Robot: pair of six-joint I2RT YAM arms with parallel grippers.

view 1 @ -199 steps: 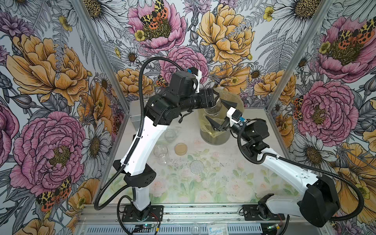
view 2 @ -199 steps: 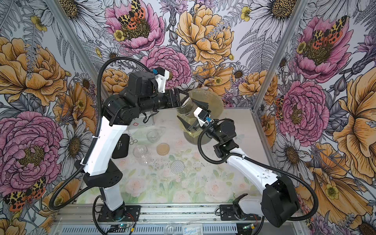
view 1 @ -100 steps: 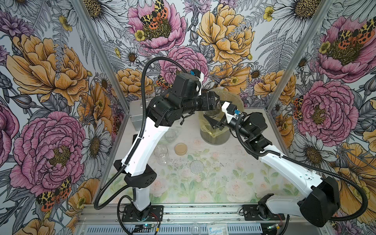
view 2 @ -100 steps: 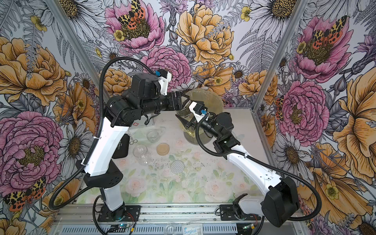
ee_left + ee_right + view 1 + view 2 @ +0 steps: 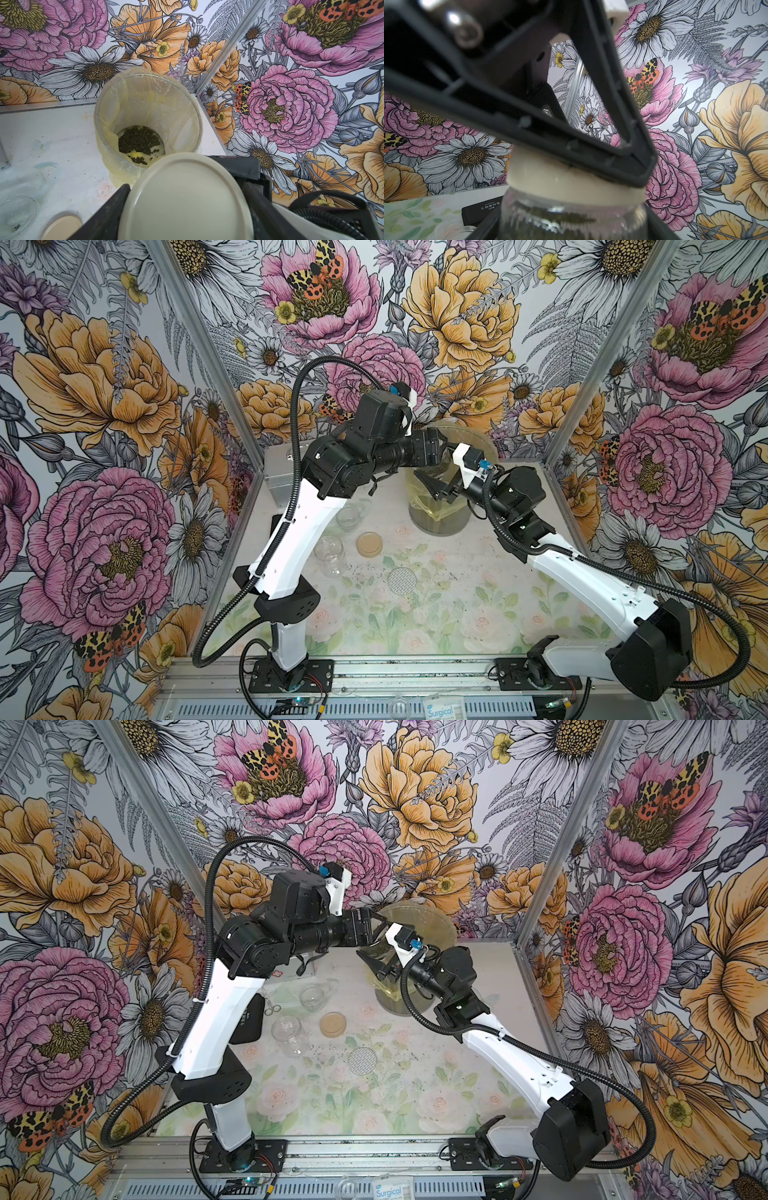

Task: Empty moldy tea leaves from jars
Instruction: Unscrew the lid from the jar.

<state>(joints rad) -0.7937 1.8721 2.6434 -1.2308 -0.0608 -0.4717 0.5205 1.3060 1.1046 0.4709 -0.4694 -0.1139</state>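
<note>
Now right pincer [image 5: 439, 488] has narrowed onto the jar (left pincer [image 5: 185, 195] grips lid).

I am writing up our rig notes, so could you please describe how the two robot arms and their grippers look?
The left arm and right arm have glossy white link shells with matte black joint housings. A black corrugated hose runs along each. The left gripper and right gripper carry black, open-framed triangular fingers. A white wrist mount with a blue connector sits behind each.
</note>
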